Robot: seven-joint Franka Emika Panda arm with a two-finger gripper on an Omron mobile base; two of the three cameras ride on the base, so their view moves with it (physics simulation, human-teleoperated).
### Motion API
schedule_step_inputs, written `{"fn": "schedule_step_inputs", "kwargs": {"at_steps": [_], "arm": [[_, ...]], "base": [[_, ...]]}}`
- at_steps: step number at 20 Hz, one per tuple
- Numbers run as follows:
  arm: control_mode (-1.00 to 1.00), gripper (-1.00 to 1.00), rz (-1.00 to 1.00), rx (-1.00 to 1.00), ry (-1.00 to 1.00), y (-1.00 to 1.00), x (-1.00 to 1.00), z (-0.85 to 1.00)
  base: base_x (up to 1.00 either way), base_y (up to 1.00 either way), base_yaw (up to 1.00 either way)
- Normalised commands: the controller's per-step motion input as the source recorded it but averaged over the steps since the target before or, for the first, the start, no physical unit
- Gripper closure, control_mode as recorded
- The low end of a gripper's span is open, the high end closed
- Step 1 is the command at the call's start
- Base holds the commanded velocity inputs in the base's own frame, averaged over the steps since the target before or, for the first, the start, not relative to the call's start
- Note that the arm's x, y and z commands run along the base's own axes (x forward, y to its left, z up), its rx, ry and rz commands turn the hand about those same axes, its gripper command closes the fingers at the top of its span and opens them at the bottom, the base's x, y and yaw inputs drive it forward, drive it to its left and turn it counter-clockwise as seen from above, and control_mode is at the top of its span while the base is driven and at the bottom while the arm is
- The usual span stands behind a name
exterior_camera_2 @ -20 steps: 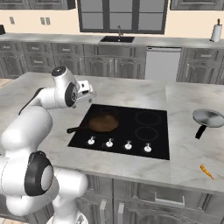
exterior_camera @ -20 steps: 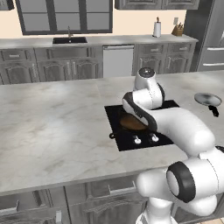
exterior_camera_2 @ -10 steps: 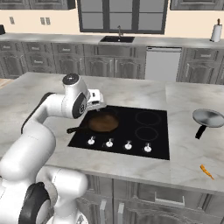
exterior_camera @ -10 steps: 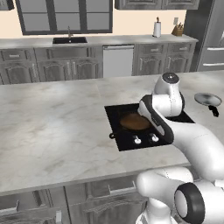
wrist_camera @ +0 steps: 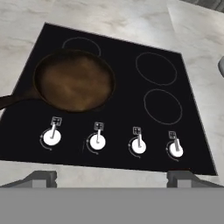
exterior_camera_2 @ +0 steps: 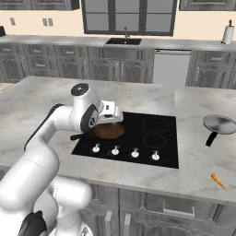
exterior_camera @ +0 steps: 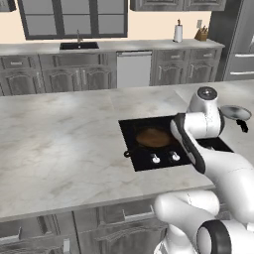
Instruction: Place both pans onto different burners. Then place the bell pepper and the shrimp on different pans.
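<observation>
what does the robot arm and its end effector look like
A glossy white arm of rounded, tube-like links with dark grey joint bands and round dark caps. Its white boxy end effector ends in two small dark grey finger tips. No cables or markings visible.

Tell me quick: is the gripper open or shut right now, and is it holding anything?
Gripper: open, fingers spread wide and holding nothing, hovering above the cooktop near the skillet.

Cast-iron skillet sits on the cooktop's left burner, handle at nine o'clock; steel pan and shrimp lie on the counter at three o'clock.
</observation>
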Motion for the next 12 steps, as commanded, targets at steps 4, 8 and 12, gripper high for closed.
{"fn": "schedule_step_inputs", "kwargs": {"at_steps": [4, 8, 12], "arm": [[-1.00, -1.00, -0.04, 0.00, 0.00, -0.58, -0.13, 0.00], [-1.00, -1.00, 0.00, 0.00, 0.00, -0.59, -0.17, -0.04], [-1.00, -1.00, 0.00, 0.00, 0.00, -0.61, -0.18, -0.09]], "base": [[0.00, 0.00, 0.00], [0.00, 0.00, 0.00], [0.00, 0.00, 0.00]]}}
